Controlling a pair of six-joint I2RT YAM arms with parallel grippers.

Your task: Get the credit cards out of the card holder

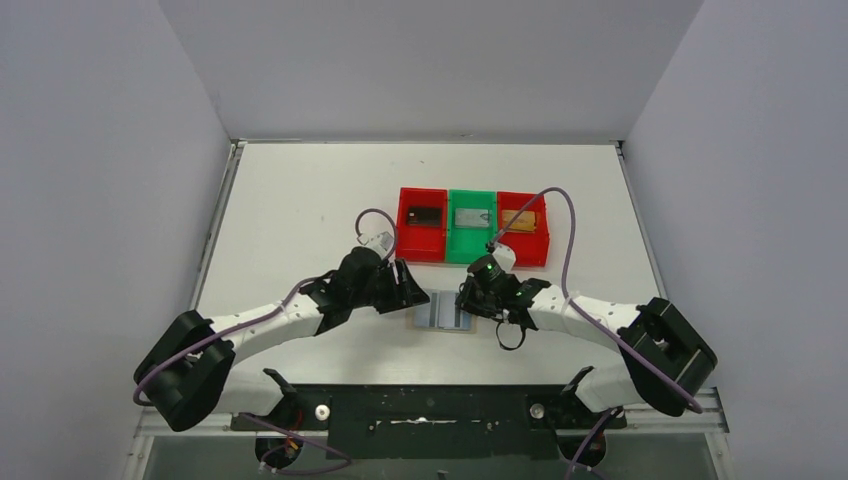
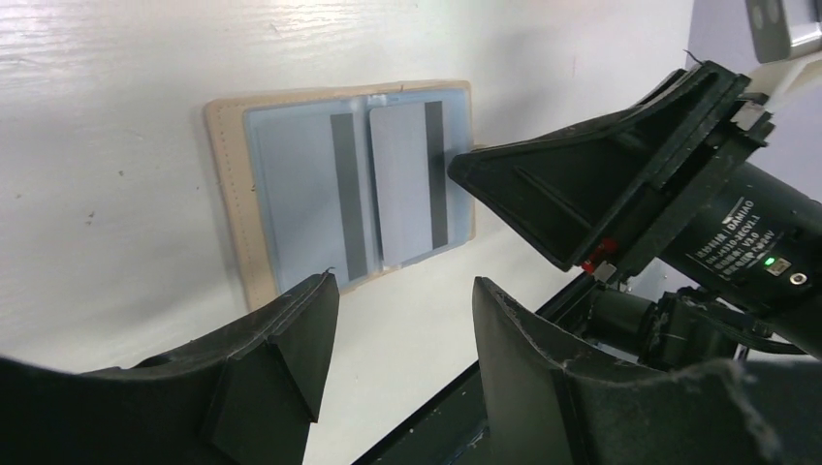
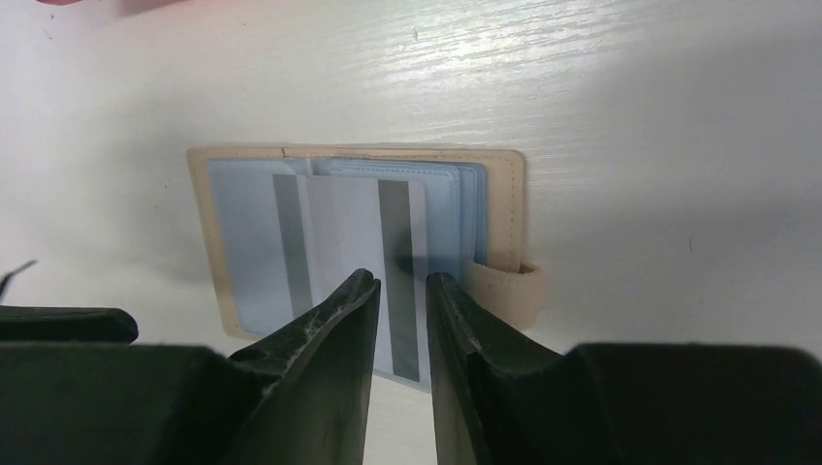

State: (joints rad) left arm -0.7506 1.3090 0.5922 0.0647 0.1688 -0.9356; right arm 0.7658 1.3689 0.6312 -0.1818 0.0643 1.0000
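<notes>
White table under us, both arms reaching in: left arm and right arm meet near the middle. Behind them sit three trays in a row, red tray, green tray, second red tray, each with a flat item inside. The tan card holder lies open and flat between the two wrists, tab on one side. One pale card with a dark stripe pokes out toward its middle fold, another striped card sits in the other panel. Left gripper hangs just beside the holder, jaws wide, holding nothing. Right gripper is over the poking card, jaws narrow; whether they pinch it, I cannot tell
</notes>
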